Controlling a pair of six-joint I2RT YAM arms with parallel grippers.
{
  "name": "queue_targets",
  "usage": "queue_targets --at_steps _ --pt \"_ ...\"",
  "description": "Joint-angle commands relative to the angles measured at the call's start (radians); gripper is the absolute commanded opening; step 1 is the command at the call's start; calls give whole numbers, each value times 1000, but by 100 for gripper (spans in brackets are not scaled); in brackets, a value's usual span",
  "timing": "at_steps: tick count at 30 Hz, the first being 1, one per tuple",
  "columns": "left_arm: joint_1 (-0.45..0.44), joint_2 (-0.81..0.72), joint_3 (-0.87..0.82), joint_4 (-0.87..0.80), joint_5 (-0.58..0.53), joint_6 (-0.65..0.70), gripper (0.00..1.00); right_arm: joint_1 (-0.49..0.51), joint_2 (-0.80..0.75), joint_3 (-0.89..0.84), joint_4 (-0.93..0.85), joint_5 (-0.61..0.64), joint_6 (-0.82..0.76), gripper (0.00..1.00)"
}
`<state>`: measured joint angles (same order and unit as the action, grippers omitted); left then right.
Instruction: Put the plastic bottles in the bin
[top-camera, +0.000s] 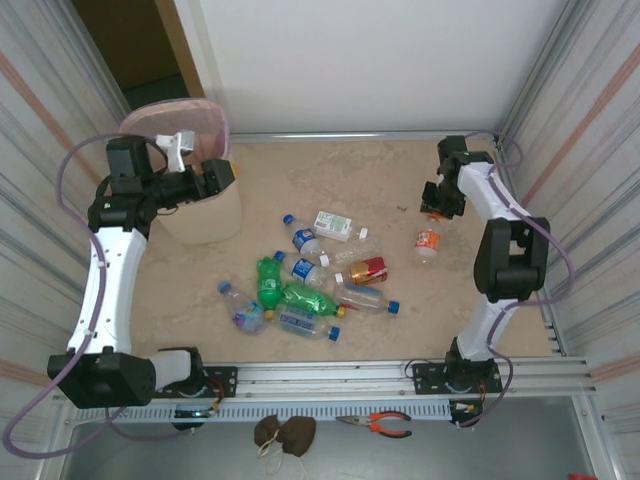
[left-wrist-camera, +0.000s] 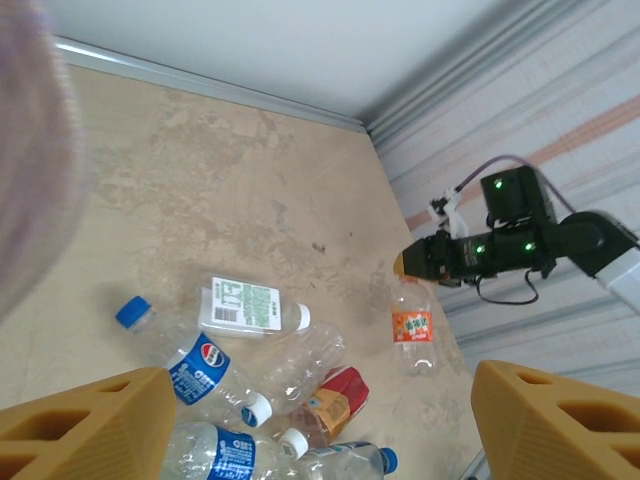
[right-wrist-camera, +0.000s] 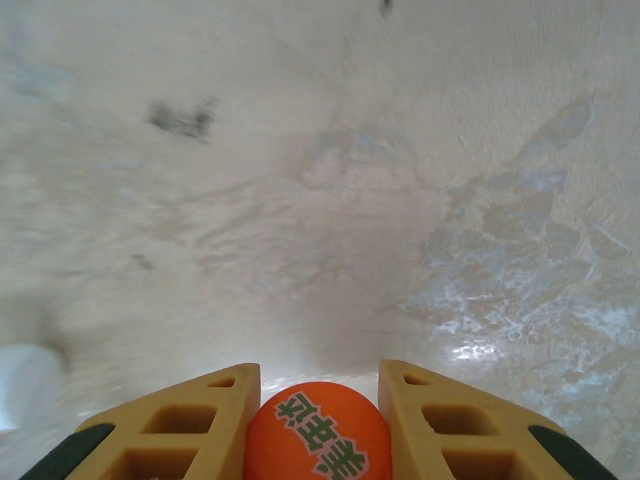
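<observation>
We see the pale pink tapered plastic bin (top-camera: 212, 218) at the far left of the beige stone-patterned table (top-camera: 390, 170). The small clear and green plastic bottles (top-camera: 305, 290) lie clustered mid-table, to its right. Further right, apart, lies an orange-labelled clear plastic bottle (top-camera: 427, 243), its far end between the fingers of the right gripper (top-camera: 432, 208).

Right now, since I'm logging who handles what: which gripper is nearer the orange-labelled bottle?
Right. The right gripper is shut on the orange-labelled bottle at one end; the left gripper hangs open beside the bin, far over on the opposite side.
</observation>
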<state>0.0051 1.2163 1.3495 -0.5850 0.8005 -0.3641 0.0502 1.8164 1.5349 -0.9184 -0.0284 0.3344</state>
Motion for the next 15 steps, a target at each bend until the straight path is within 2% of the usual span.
queue_targets --at_steps 1,8,15 --pt "-64 -26 -21 100 -8 8 78 26 -123 -22 43 -76 28 23" --pt "-264 23 -26 248 -49 31 79 89 -320 -74 214 -181 53 20" --pt "-454 114 21 337 -62 110 81 173 -496 -155 432 -261 76 17"
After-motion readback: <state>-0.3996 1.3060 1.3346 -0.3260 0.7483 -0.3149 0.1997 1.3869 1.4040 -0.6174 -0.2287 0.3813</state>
